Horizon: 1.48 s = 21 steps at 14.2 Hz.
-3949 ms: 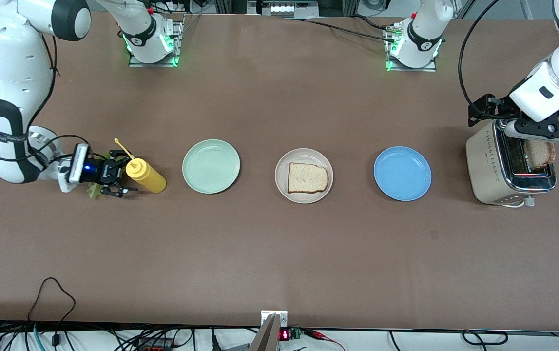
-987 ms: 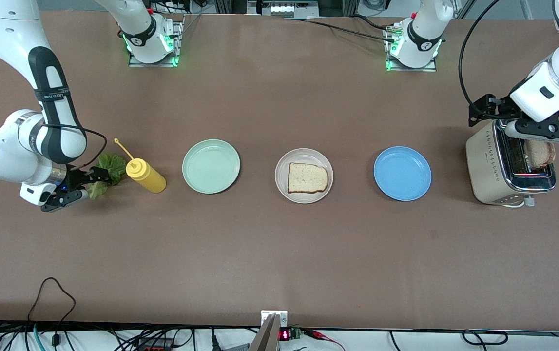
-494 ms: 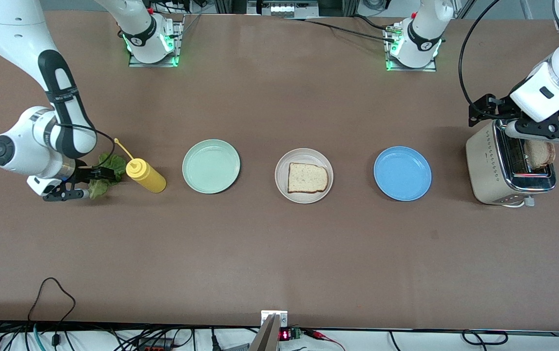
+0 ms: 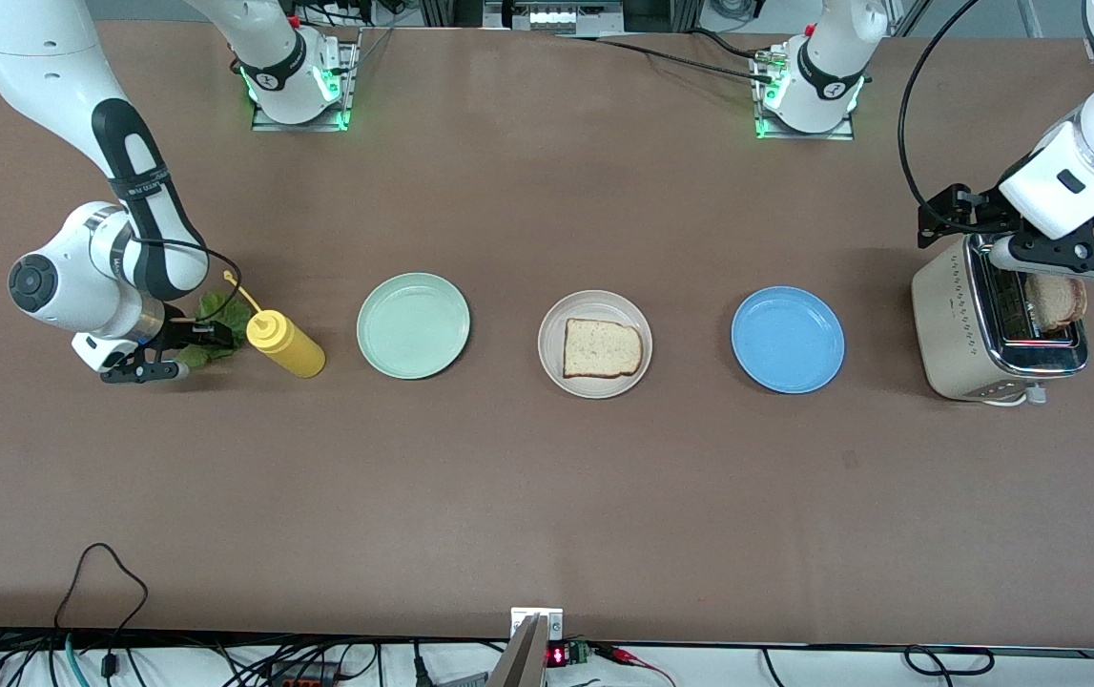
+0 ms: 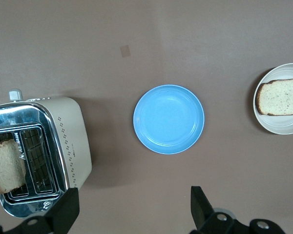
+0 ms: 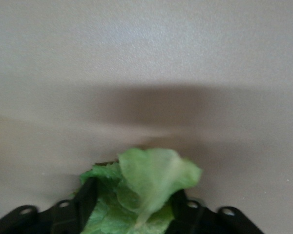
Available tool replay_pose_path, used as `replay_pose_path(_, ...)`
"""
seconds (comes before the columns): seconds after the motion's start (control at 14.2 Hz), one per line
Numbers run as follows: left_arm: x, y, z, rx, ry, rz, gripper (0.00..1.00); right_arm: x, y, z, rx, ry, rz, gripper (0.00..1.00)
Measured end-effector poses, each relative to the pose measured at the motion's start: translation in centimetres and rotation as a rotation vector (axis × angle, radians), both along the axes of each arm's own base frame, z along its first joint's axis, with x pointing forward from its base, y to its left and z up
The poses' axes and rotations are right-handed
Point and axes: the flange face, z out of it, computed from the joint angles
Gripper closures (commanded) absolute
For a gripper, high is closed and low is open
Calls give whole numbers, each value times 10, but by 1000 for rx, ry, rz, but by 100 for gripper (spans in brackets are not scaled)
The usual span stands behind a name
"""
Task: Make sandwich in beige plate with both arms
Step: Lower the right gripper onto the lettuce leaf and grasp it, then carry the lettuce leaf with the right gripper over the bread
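Observation:
One bread slice (image 4: 602, 348) lies on the beige plate (image 4: 594, 303) at the table's middle; both also show in the left wrist view, bread slice (image 5: 282, 96) on plate (image 5: 283, 127). A second slice (image 4: 1058, 300) stands in the toaster (image 4: 959, 324). My right gripper (image 4: 186, 350) is closing on the green lettuce leaf (image 4: 218, 317) on the table beside the mustard bottle (image 4: 287, 349). In the right wrist view the leaf (image 6: 147, 184) sits between the gripper's (image 6: 134, 209) fingers. My left gripper (image 4: 1069, 254) hangs open over the toaster, empty (image 5: 134, 204).
A mint green plate (image 4: 413, 324) lies between the mustard bottle and the beige plate. A blue plate (image 4: 788, 340) lies between the beige plate and the toaster; it also shows in the left wrist view (image 5: 168, 119), beside the toaster (image 5: 73, 141).
My right arm has swung round and moved down to the lettuce leaf. The left arm has not moved.

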Motion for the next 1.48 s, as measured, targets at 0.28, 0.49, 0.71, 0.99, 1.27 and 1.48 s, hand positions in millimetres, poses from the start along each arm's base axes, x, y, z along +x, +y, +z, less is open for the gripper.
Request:
replay_pose_path(0.28, 0, 0, 0, 0, 0, 0, 0, 3, 4, 8, -5, -12, 26, 97)
replay_pose_path(0.49, 0, 0, 0, 0, 0, 0, 0, 13, 8, 38, -10, -23, 71, 100)
replay_pose_path(0.71, 0, 0, 0, 0, 1, 1, 0, 33, 14, 96, 12, -30, 137, 100)
replay_pose_path(0.99, 0, 1, 0, 0, 1, 1, 0, 64, 42, 183, 29, -87, 312, 100)
replay_pose_path(1.27, 0, 1, 0, 0, 1, 2, 0, 87, 94, 251, 7, -120, 479, 100)
replay_pose_path(1.48, 0, 1, 0, 0, 1, 2, 0, 92, 169, 294, 10, -165, 603, 100)
